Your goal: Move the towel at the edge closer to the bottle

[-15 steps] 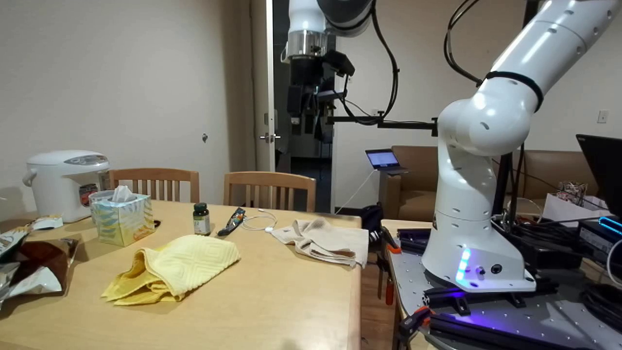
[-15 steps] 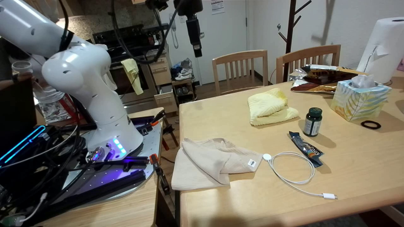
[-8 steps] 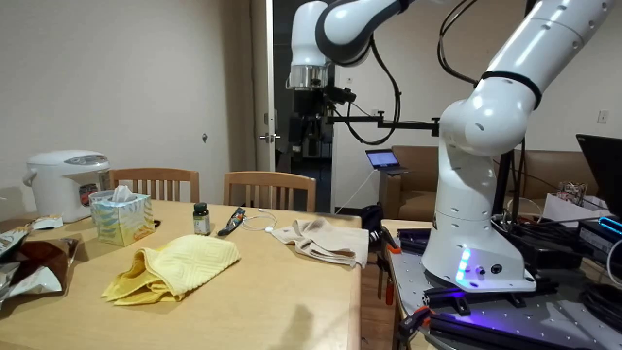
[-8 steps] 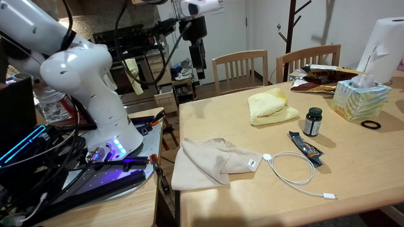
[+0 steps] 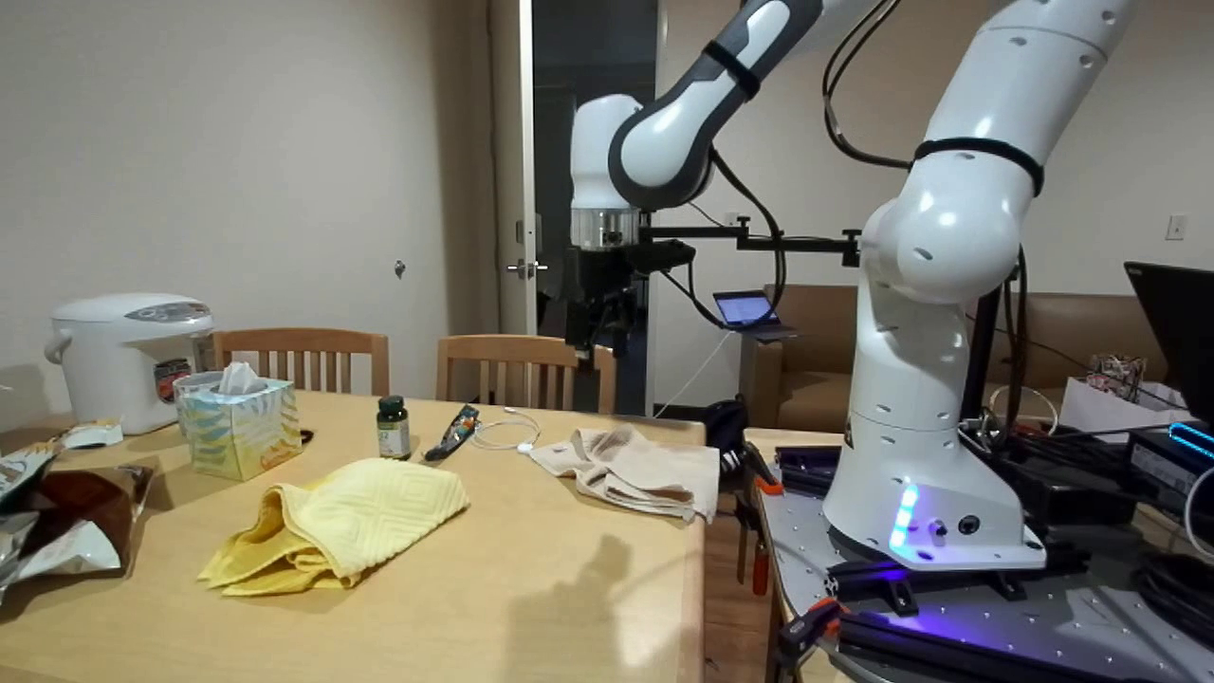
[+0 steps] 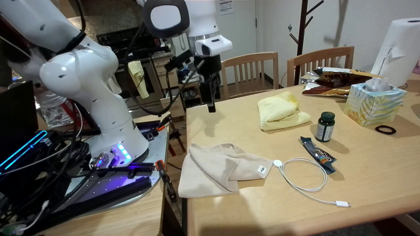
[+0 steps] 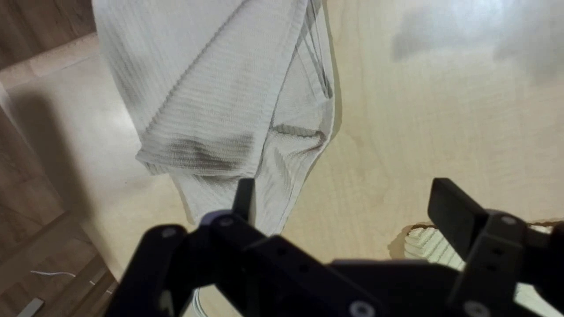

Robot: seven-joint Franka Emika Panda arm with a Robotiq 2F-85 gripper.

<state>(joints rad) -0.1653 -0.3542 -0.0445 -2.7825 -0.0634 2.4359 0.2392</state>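
My gripper point(image 7: 341, 193) fills the bottom of the wrist view, its fingers point(image 7: 456, 215) set wide apart and holding nothing, I judge so that they can straddle a fold. In an exterior view, the beige towel point(image 6: 216, 170) lies rumpled at lower centre, lapping the left edge of the table point(image 6: 377, 173), so I take it as the one to move. The bottle point(image 6: 325, 127), its goal, stands upright right of centre; the yellow towel point(image 6: 280, 111) lies to its upper left.
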